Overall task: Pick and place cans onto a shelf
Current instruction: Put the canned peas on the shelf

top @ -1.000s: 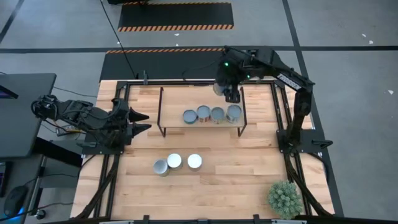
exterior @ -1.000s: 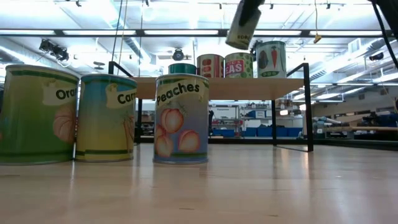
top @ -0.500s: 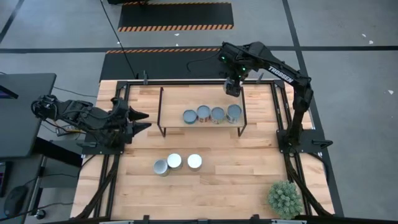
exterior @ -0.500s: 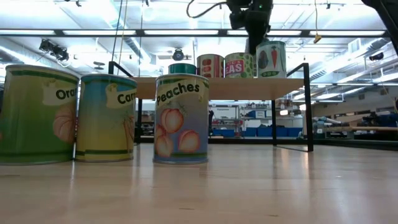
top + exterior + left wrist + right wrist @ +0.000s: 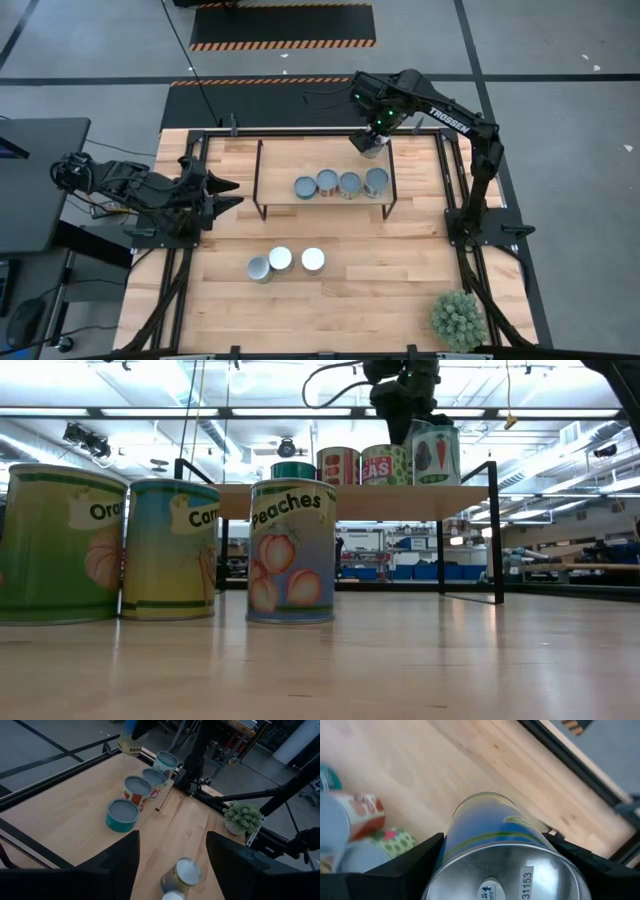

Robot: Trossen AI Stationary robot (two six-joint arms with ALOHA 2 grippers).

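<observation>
My right gripper [image 5: 372, 143] hangs over the far right end of the shelf [image 5: 290, 160], shut on a blue and yellow-green can [image 5: 490, 825]. That can also shows in the left wrist view [image 5: 132, 742]. Several cans [image 5: 340, 184] stand in a row on the shelf board. Three more cans [image 5: 281, 262] stand on the table nearer the front, large in the low view [image 5: 290, 550]. My left gripper [image 5: 232, 195] waits open at the table's left edge, holding nothing. My right gripper pinches the can's round side [image 5: 451, 845] between its two fingers, one on each side, near the silver end that bears a printed code. The fingers come from above, pointing steeply down. The can hangs below them, clear of the shelf and the table.
A green spiky potted plant [image 5: 458, 318] stands at the table's near right corner. Black frame rails [image 5: 452, 190] run along the table's sides. Bare wood lies between the shelf and the three front cans, and on the shelf's left part.
My right gripper has sunk a little over the shelf's far right end and rolled about its wrist. The can in it, tilted a second ago, has swung with it and now hangs below the fingers.
</observation>
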